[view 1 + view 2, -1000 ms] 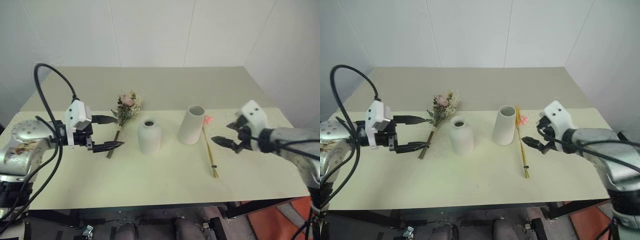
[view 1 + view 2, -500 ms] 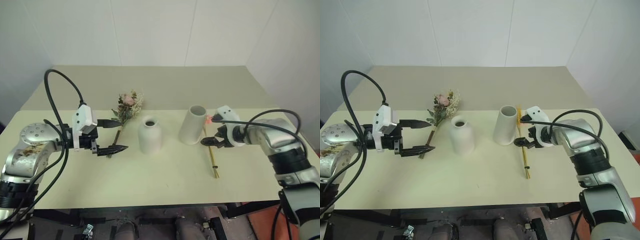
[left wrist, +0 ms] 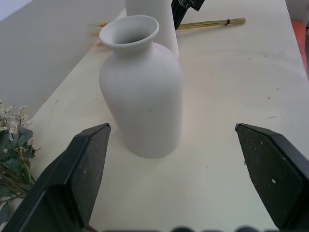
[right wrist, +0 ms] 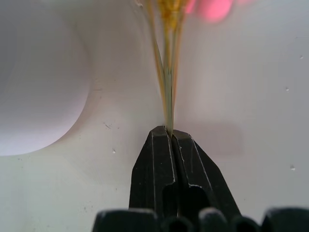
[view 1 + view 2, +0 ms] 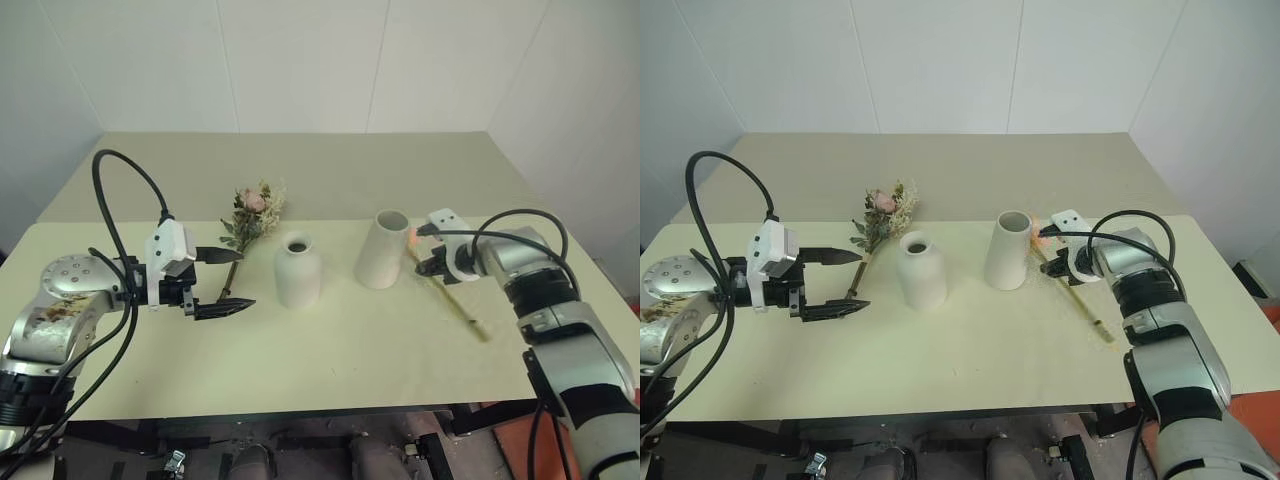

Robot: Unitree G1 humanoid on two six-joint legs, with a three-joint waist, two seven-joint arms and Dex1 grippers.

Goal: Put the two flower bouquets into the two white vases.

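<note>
Right gripper [image 5: 424, 262] came in, fingers clamped on stalk bundle [image 5: 450, 303]; it swung diagonal, blossoms beside cylinder vase [image 5: 382, 249]. Left gripper [image 5: 233, 280] open astride rose bunch's [image 5: 251, 215] stem.

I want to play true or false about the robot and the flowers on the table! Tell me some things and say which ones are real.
1. The right gripper is shut on the yellow stalk bundle. True.
2. The bushy bouquet is already standing in the bottle-shaped vase. False: it lies on the table, beside that vase.
3. The left gripper is open and holds nothing. True.
4. The cylinder vase has tipped over. False: it stands upright.
5. Both vases have flowers in them. False: both are empty.
</note>
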